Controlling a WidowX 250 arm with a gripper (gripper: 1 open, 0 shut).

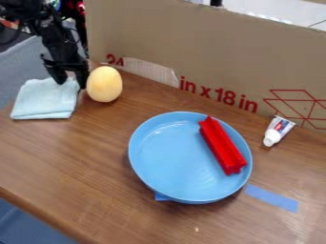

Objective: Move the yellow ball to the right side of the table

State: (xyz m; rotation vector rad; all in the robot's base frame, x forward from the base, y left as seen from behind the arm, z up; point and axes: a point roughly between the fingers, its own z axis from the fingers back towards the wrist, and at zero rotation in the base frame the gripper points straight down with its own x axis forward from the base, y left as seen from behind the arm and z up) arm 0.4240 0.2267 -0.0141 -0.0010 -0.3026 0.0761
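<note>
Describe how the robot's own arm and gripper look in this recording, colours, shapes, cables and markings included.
The arm is black, with slim linked segments at the upper left edge of the view. The gripper is dark too and looks narrow. Small red and pale spots show near the top, though I can't tell whether they belong to the arm. Cables and markings can't be made out.

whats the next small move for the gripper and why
Probably shift the gripper a little toward the yellow ball and straddle it before closing. It hovers low over the folded cloth, just beside the ball, which sits on the table at its left side, so closing here would likely miss it.
</note>
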